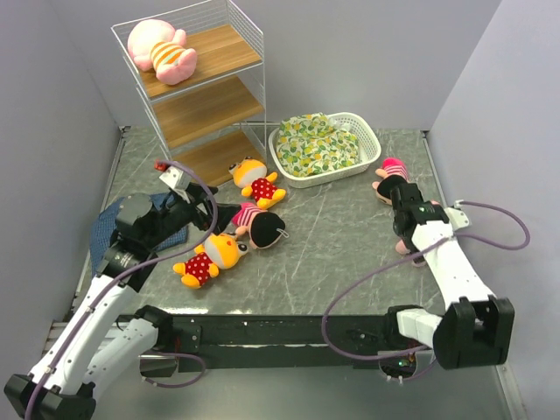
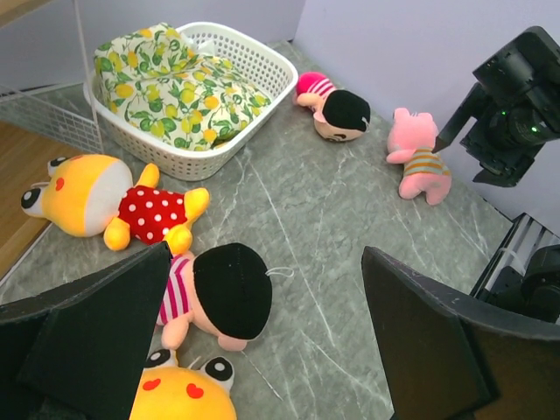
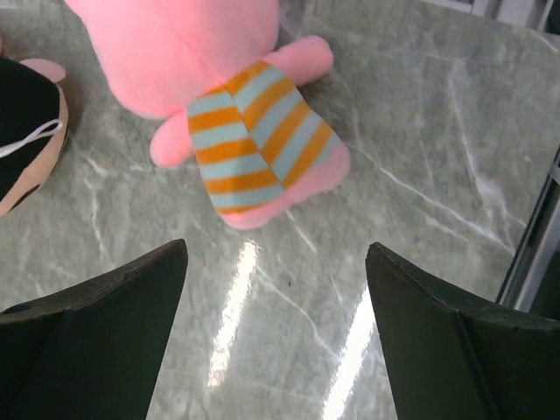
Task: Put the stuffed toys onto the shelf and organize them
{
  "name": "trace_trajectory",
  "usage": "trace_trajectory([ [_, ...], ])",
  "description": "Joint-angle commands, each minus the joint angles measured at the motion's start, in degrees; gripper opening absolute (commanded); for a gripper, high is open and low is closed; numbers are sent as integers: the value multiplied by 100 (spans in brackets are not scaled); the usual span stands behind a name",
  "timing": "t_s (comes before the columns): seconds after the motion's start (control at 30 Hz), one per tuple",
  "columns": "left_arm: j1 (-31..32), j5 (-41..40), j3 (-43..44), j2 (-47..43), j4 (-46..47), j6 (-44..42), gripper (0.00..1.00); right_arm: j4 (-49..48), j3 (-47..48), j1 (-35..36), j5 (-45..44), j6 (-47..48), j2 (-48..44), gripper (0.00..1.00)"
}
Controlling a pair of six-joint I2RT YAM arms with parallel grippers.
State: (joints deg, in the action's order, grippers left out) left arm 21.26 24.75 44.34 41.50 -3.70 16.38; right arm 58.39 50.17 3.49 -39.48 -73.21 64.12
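Note:
The white wire shelf (image 1: 203, 98) with wooden boards stands at the back left; a pink pig (image 1: 162, 51) lies on its top board. On the table lie an orange animal (image 1: 256, 181), a dark-haired doll (image 1: 258, 223) and a second orange animal (image 1: 210, 256). My left gripper (image 1: 203, 213) is open and empty just left of that doll (image 2: 229, 293). At the right lie a second doll (image 1: 391, 175) and a second pig (image 3: 236, 122), mostly hidden under my right arm in the top view. My right gripper (image 3: 276, 248) is open and empty, just short of the pig.
A white lattice basket (image 1: 372, 144) holding a yellow-green patterned cloth bundle (image 1: 319, 140) stands at the back centre. A blue cloth (image 1: 103, 232) lies under my left arm. Grey walls close in the table on both sides.

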Motion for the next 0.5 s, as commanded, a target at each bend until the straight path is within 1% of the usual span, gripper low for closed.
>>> trace_trajectory([
  [0.0, 19, 108, 14, 104, 203, 41, 96, -785, 239, -190, -288, 377, 504, 89],
  [0.13, 19, 56, 49, 148, 107, -30, 96, -934, 212, -322, -60, 491, 1320, 88],
  [0.17, 19, 30, 31, 122, 107, -56, 96, -1039, 151, -470, -16, 596, 1427, 88],
  [0.2, 19, -31, 22, 105, 124, -56, 96, -1092, 125, -489, 37, 650, 1533, 83],
  [0.23, 19, -58, -4, 61, 133, -56, 96, -1154, 90, -524, 98, 720, 1690, 72],
  [0.3, 28, -111, -21, 25, 133, -65, 96, -1015, 63, -524, -6, 607, 1762, 44],
  [0.4, 19, -164, -13, 34, 107, -83, 97, -698, -25, -524, -314, 264, 1526, 35],
  [0.47, 28, -138, -4, 43, 98, -100, 96, -453, -51, -533, -515, 19, 1140, 31],
])
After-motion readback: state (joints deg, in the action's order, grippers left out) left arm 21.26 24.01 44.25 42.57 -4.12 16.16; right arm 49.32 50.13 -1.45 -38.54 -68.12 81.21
